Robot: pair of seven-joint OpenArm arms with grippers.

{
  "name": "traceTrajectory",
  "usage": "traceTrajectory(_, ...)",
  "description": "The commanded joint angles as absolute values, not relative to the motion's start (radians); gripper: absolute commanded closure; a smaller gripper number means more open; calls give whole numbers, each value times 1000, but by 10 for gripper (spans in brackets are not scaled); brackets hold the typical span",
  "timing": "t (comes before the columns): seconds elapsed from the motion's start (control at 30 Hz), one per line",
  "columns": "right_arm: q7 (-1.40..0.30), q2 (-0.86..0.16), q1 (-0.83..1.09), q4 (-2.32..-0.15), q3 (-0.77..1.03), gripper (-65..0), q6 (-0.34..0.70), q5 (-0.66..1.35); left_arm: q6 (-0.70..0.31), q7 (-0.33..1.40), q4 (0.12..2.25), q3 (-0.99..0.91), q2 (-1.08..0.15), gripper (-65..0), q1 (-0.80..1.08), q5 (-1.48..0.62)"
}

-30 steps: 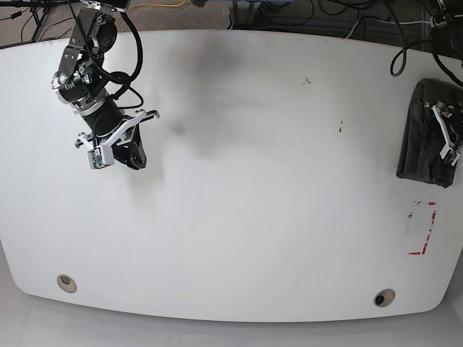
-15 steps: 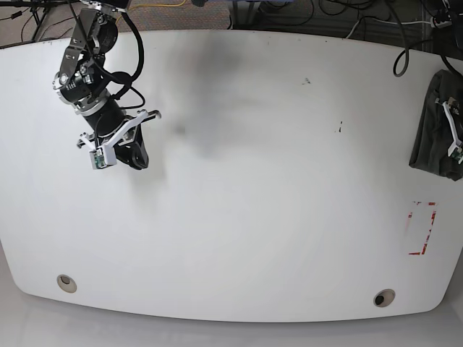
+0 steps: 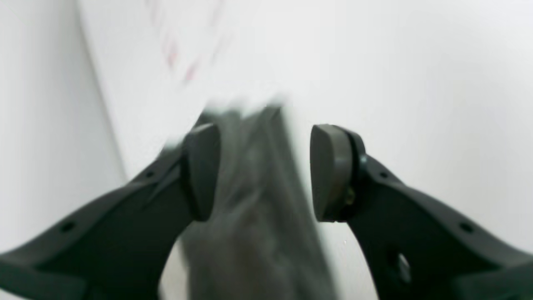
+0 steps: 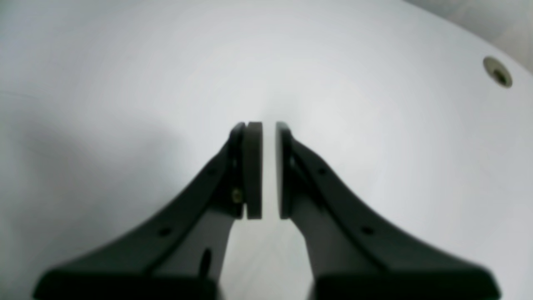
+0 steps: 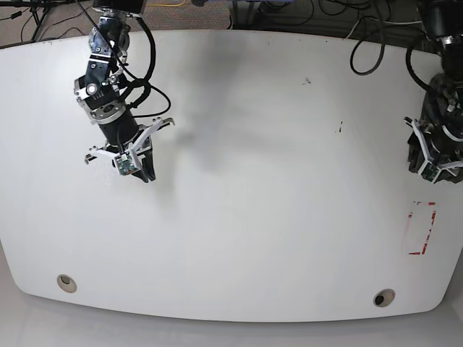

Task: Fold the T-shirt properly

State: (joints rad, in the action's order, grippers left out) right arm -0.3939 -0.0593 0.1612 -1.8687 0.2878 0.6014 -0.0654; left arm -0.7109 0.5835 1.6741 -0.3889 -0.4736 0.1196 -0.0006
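So the T-shirt [image 3: 254,200] is bunched into a dark wad sitting well below the pads of the left gripper [image 3: 264,173], out near the table [image 5: 253,217] edge beside the red tape mark [image 5: 422,228]. The jaws stand about halfway apart, and the shot's blurry, but they're not actually pinching cloth. The right gripper [image 4: 262,171] is nearly closed with just a sliver of gap, holding nothing, well away from the shirt. My worry: the wad is so close to the rim that 1 loose drag could slide it off the table.
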Motion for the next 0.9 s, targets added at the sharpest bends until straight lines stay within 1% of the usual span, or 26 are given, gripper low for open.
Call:
traceTrajectory(0.0, -292, -45, 173, -1865, 318, -49, 598, -88, -698, 532, 1742, -407, -435, -318, 117, -2)
traceTrajectory(0.1, -243, -39, 206, -1865, 349, -49, 598, -84, -698, 492, 1804, -426, -372, -318, 177, -2)
traceTrajectory(0.23, -234, -42, 259, -1868, 367, -49, 599, -50, -698, 440, 1868, -449, -280, -318, 234, -2)
traceTrajectory(0.27, -234, -45, 288, -1870, 377, -49, 599, -30, -698, 415, 1891, -455, -237, -318, 255, -2)
traceTrajectory(0.37, -232, -70, 344, -1886, 392, -49, 599, 21, -698, 367, 1923, -481, -168, -315, 323, -4)
traceTrajectory(0.53, -232, -94, 478, -1926, 395, -49, 599, 113, -698, 282, 1957, -519, -59, -262, 440, -4)
traceTrajectory(0.6, -236, -99, 519, -1946, 395, -49, 599, 134, -698, 259, 1968, -526, -27, -250, 489, -4)
traceTrajectory(0.7, -234, -101, 605, -1975, 395, -49, 599, 143, -698, 251, 1988, -527, 16, -250, 588, -5)
traceTrajectory(0.87, -232, -97, 731, -2003, 392, -46, 599, 147, -698, 252, 1985, -521, 39, -250, 751, -12)
